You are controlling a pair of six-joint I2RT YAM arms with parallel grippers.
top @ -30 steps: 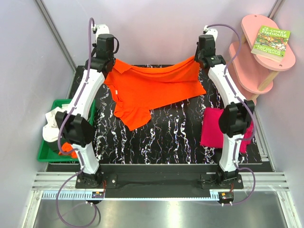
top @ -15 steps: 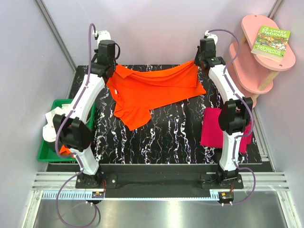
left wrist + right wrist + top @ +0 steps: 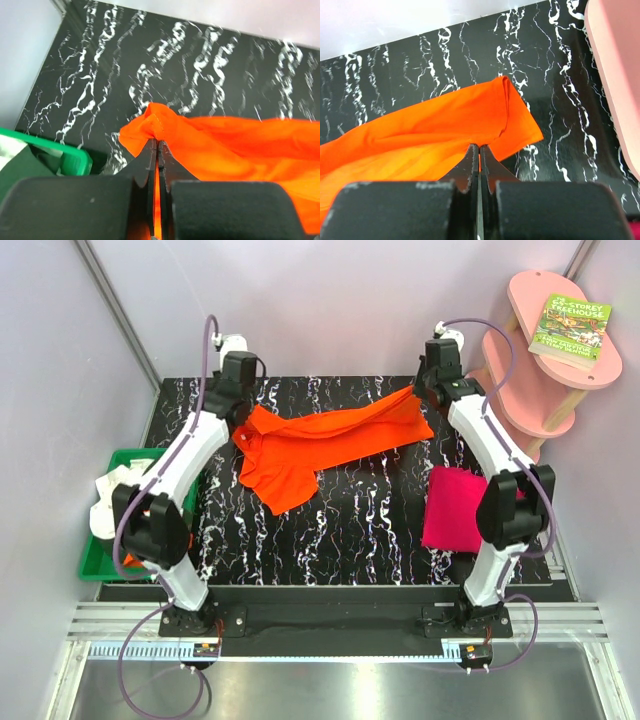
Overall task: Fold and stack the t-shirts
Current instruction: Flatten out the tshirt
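The orange t-shirt [image 3: 320, 440] stretches across the far half of the table [image 3: 350, 540], and from above my wrists hide its gripped corners. My right arm [image 3: 487, 443] covers part of the magenta t-shirt [image 3: 450, 508]. My left gripper [image 3: 156, 145] and right gripper [image 3: 478, 148] each pinch a bunched corner at the fingertips.

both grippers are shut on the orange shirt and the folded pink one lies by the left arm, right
No: the top view shows the folded pink shirt lying by the right arm. The left gripper and right gripper are indeed shut on the orange shirt.
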